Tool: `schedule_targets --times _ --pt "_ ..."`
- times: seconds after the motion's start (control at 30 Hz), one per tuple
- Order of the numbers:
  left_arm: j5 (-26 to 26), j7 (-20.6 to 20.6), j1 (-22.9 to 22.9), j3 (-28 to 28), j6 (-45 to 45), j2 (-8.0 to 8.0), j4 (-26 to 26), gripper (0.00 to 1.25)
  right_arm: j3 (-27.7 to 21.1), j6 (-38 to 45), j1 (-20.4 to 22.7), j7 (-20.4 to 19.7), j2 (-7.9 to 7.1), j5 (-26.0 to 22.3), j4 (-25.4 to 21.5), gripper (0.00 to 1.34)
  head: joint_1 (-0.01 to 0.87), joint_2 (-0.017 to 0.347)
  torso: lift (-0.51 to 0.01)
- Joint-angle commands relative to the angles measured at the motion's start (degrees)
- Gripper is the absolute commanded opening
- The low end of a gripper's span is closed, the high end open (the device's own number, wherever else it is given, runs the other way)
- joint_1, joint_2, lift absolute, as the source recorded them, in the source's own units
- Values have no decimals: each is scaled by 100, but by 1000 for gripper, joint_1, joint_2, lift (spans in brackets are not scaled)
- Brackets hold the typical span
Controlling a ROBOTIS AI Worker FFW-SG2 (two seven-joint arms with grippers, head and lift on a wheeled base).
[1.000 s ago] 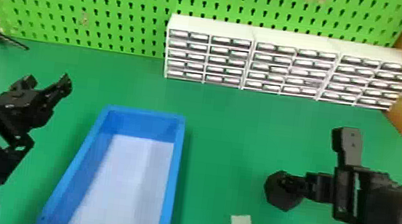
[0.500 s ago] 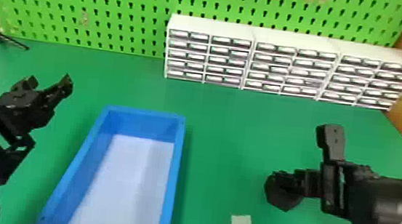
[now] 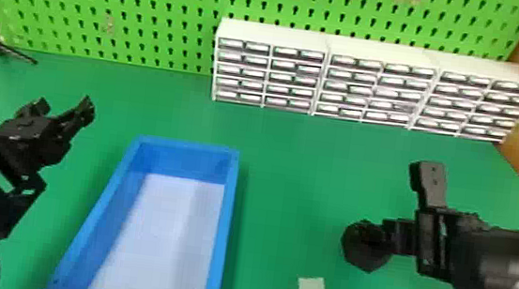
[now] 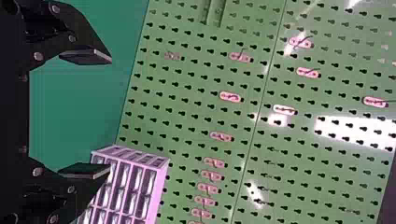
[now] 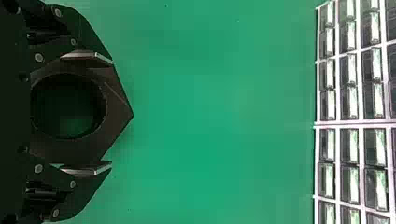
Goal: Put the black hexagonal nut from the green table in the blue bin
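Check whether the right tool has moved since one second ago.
Yes. In the head view, the right tool has shifted left, nearer the unmoved blue bin.

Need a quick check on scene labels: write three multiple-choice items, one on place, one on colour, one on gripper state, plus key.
1. Where is the black nut in the head view?
a) inside the blue bin
b) left of the bin
c) right of the bin

2. What colour is the pegboard?
a) green
b) orange
c) white

3. How is the left gripper?
a) shut
b) open and empty
c) holding the nut

Key:
1 c: the nut sits out on the table, past the bin's right wall.
2 a: the board behind the drawers is green.
3 b: its fingers stand wide apart with nothing between.
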Motion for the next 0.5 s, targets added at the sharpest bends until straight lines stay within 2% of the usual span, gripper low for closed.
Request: schedule_targets --times 0.0,0.47 --pt "0 0 -7 0 0 0 0 816 -16 -1 14 0 -7 60 25 848 692 8 -97" --pt "9 0 -7 -9 0 0 0 816 -42 -54 23 9 -7 147 139 848 692 8 -97"
